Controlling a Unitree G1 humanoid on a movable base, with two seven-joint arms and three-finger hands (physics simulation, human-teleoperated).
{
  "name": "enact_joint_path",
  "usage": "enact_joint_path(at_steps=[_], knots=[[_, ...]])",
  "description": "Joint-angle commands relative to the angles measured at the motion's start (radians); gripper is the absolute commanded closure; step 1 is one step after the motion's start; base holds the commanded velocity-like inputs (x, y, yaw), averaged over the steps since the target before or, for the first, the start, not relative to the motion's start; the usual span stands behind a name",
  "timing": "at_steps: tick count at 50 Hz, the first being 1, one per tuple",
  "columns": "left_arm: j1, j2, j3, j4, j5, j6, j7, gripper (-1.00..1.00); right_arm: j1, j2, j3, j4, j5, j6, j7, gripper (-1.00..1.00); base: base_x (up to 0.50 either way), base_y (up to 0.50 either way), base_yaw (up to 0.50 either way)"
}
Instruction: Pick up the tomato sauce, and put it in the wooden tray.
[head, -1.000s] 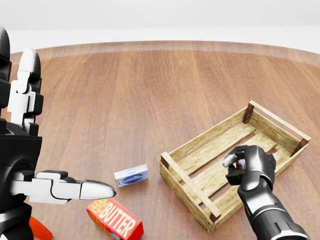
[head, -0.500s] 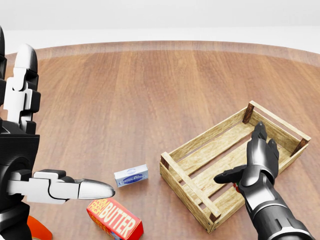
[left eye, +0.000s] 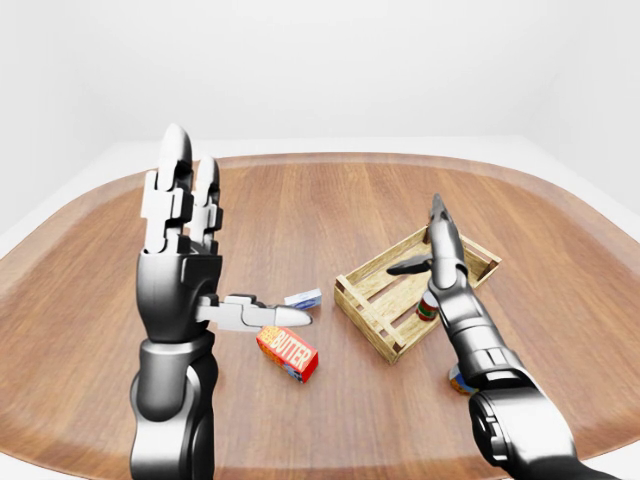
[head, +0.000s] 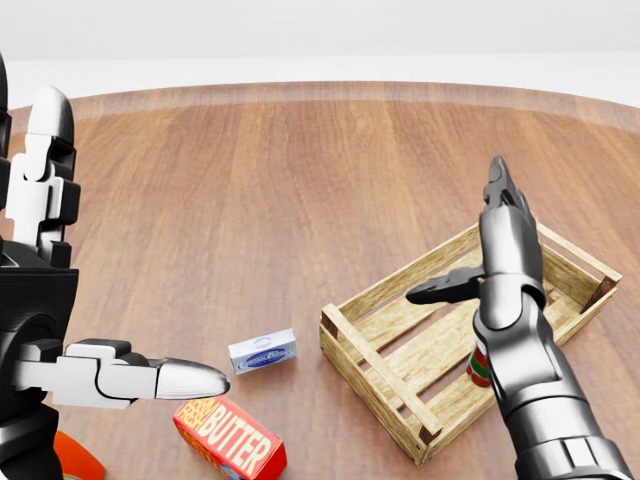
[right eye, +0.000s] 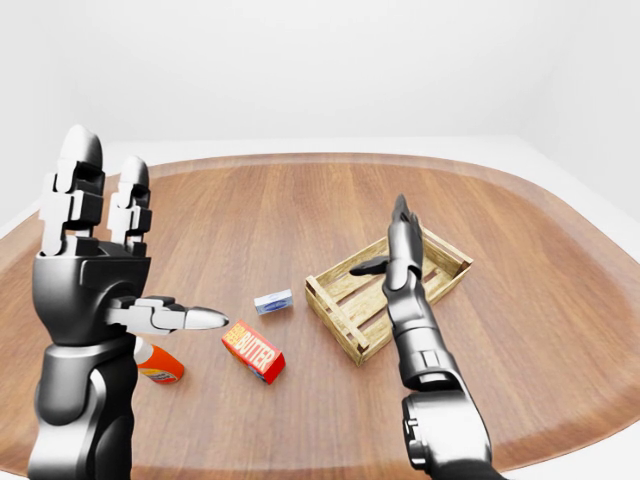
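The tomato sauce can (head: 479, 366), red with a green band, stands upright inside the wooden tray (head: 372, 357), partly hidden behind my right forearm. It also shows in the left-eye view (left eye: 427, 307). My right hand (head: 468, 252) is open, fingers pointing up, raised above the tray and clear of the can. My left hand (left eye: 232, 236) is open and empty, held up at the left of the views, far from the tray.
A red butter box (head: 231, 439) and a small blue-white box (head: 262, 352) lie left of the tray. An orange bottle (right eye: 158, 364) lies below my left hand. Another can (left eye: 460, 380) stands on the table by my right forearm.
My right hand opened and rose up out of the tray. The tomato sauce can now stands free in the tray. The left hand has barely moved.
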Motion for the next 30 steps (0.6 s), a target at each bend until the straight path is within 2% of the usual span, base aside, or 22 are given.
enact_joint_path(at_steps=[1,19,30], knots=[[-0.002,0.000,0.001,-0.008,-0.003,0.000,0.002,-1.00,0.071,0.021,-0.017,-0.552,-0.053,0.000,0.204,-1.00,0.00,0.00,0.00],[-0.008,0.002,0.005,-0.029,-0.011,0.000,0.005,-1.00,0.130,0.064,-0.012,-1.153,-0.098,0.000,0.399,-1.00,0.00,0.00,0.00],[-0.016,0.004,0.012,-0.046,-0.017,0.000,0.008,-1.00,0.105,0.082,0.075,-1.532,-0.215,0.000,0.550,-1.00,0.00,0.00,0.00]])
